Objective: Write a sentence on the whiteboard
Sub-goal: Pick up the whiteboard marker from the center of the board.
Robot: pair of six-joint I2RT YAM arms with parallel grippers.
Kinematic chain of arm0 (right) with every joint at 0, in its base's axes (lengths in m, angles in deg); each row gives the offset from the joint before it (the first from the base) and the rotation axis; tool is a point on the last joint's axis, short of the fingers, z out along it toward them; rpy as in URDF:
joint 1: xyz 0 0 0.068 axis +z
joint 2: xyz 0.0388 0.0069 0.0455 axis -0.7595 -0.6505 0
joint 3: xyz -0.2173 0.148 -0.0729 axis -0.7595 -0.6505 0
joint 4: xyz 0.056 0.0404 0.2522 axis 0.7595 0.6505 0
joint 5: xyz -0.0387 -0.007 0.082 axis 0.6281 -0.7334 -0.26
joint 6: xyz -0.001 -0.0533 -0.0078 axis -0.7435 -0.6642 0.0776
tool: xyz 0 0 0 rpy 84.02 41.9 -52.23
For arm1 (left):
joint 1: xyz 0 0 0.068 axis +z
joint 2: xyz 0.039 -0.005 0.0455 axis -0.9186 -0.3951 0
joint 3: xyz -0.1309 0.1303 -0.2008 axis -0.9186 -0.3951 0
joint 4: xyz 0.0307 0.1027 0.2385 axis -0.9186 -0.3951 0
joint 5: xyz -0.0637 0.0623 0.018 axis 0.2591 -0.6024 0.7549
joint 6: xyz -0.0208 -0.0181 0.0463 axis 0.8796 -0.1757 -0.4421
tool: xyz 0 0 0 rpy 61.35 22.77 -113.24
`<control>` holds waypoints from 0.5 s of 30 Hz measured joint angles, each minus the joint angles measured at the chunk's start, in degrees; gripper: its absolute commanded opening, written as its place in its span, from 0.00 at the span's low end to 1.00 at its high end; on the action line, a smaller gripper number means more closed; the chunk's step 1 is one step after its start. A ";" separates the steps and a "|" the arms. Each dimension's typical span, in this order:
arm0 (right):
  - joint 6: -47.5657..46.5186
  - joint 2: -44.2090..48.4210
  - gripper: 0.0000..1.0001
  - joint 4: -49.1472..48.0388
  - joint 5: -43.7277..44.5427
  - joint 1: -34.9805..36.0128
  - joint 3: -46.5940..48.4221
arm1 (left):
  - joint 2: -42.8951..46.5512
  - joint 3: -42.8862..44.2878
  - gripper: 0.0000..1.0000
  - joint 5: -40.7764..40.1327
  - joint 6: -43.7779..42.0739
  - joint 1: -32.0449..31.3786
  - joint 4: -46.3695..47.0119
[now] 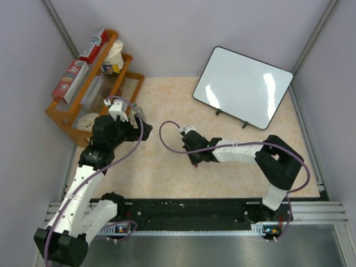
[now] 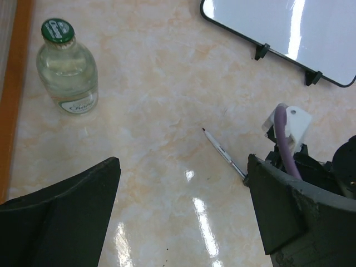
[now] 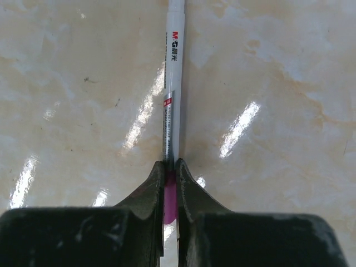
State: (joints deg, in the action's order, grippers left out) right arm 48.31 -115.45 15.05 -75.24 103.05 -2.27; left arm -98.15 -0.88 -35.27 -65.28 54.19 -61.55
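Observation:
The whiteboard [image 1: 243,86] stands tilted at the back right on small black feet. Its glossy white face is blank, with no sentence on it. It also shows in the left wrist view [image 2: 289,28]. My right gripper [image 1: 192,151] is low over the middle of the table, well in front of the board. It is shut [image 3: 170,167] on a white pen [image 3: 174,83], gripping its pink rear end. The pen points away from the gripper, along the table [image 2: 222,151]. My left gripper [image 1: 135,125] is open and empty [image 2: 182,178] above the table's left part.
An orange wooden rack [image 1: 67,117] with boxes and a white jar stands at the back left. A clear glass bottle with a green cap [image 2: 67,67] stands on the table beside it. Grey walls close in both sides.

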 measured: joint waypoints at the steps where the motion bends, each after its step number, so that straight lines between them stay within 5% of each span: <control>1: -0.09 -0.04 0.00 0.07 0.50 0.15 0.09 | 0.42 1.14 0.99 -0.17 -0.42 0.00 -0.96; 7: -2.89 1.99 0.00 3.54 0.37 -1.42 0.07 | 2.32 7.50 0.99 0.98 -4.33 0.00 -4.37; 15: -6.58 15.65 0.00 7.91 -15.30 -12.48 1.81 | 2.16 12.59 0.99 8.02 -10.03 -0.04 -5.84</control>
State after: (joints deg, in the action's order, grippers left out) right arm 41.73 -99.80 22.97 -90.54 90.57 -0.46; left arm -95.99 11.71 -27.25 -75.31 54.15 -67.39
